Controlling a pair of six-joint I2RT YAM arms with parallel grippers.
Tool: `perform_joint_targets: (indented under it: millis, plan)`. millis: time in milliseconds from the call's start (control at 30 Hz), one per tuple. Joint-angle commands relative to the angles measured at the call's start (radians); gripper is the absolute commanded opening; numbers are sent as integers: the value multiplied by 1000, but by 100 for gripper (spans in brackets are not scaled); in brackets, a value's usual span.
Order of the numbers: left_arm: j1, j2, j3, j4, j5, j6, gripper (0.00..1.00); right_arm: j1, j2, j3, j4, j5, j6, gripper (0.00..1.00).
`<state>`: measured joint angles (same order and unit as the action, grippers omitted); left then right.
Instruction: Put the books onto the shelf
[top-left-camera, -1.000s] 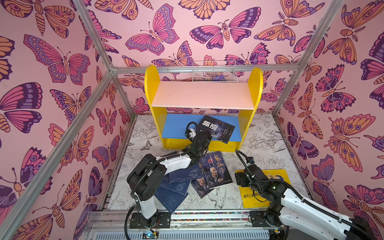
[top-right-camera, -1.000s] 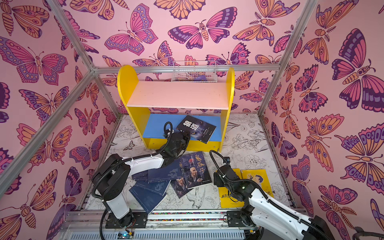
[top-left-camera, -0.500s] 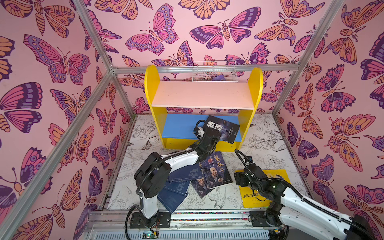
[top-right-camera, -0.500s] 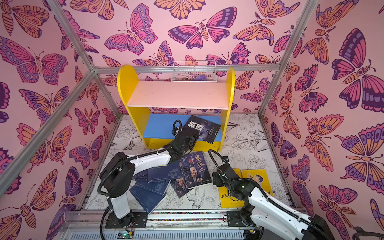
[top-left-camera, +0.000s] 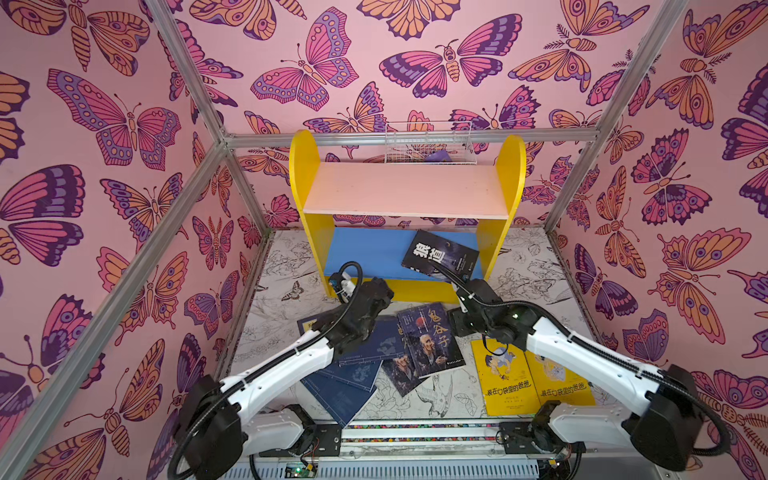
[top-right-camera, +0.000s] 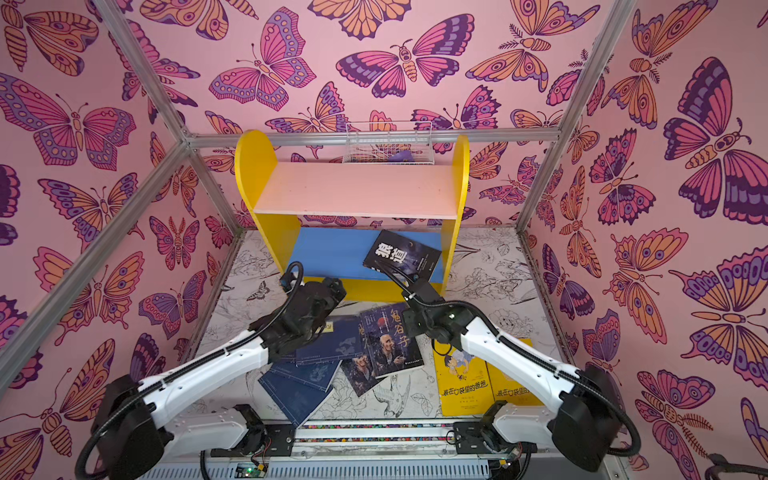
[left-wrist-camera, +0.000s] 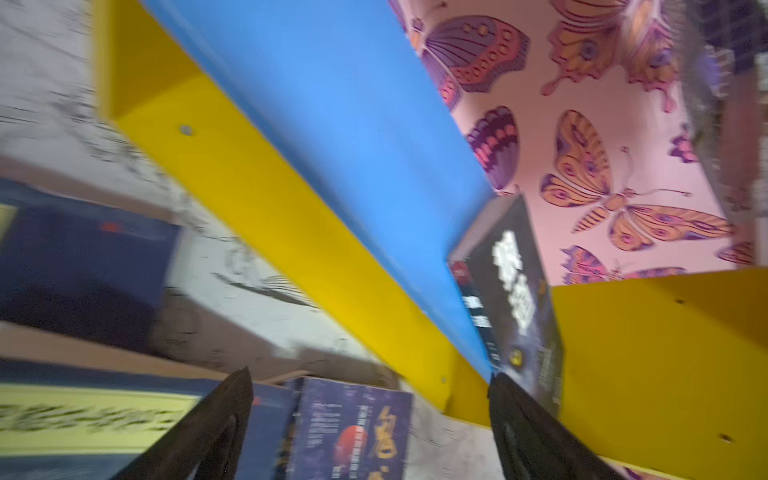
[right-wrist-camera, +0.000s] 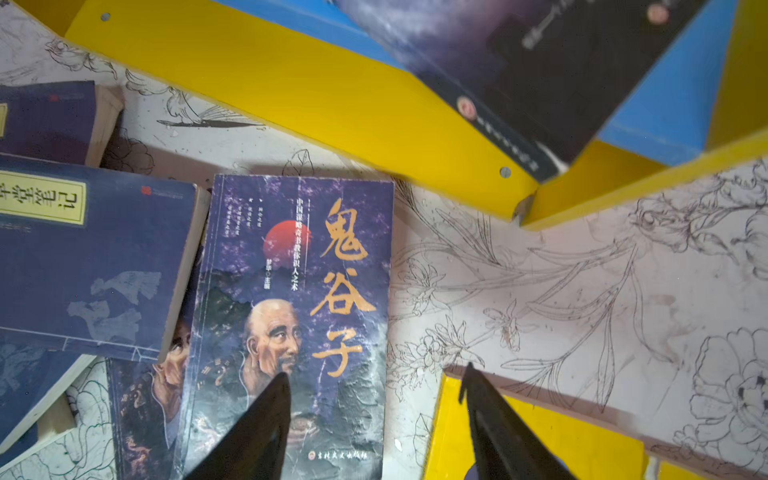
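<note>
Left arm (top-left-camera: 291, 361) backing off wolf book (top-left-camera: 440, 254), now on shelf (top-left-camera: 303, 166); I'm seeing both jaws spread, empty; other books (top-left-camera: 430, 338) waiting.

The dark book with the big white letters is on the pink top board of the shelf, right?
Not quite. The dark book is on the blue lower board of the shelf, not on the pink top board. Both top views show it there, under the pink board.
</note>
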<state>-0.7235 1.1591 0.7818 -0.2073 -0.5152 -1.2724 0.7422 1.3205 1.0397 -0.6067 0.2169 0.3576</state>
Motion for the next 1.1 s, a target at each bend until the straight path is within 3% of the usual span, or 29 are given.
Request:
perform_joint_targets:
  millis: [0, 133, 367, 567, 700, 900, 1067]
  plan:
    - [23, -69, -106, -181, -82, -67, 90, 6, 91, 111, -100, 19, -50, 65]
    - [45, -113, -180, -232, -71, -124, 89, -26, 193, 209, -106, -15, -55, 64]
    - [61, -113, -158, -237, -76, -85, 89, -155, 297, 289, -84, -106, -34, 64]
    - [64, -113, -166, -235, -64, -90, 88, -254, 302, 320, -81, -9, -10, 65]
    - [64, -97, -133, -190, -29, -7, 90, -258, 274, 305, -25, 4, -12, 66]
    - [103, -9, -49, 122, 215, 258, 92, -252, 168, 209, 84, -163, -2, 66]
    - [136, 165, 61, 387, 380, 390, 92, -204, 11, 37, 155, -199, 28, 65]
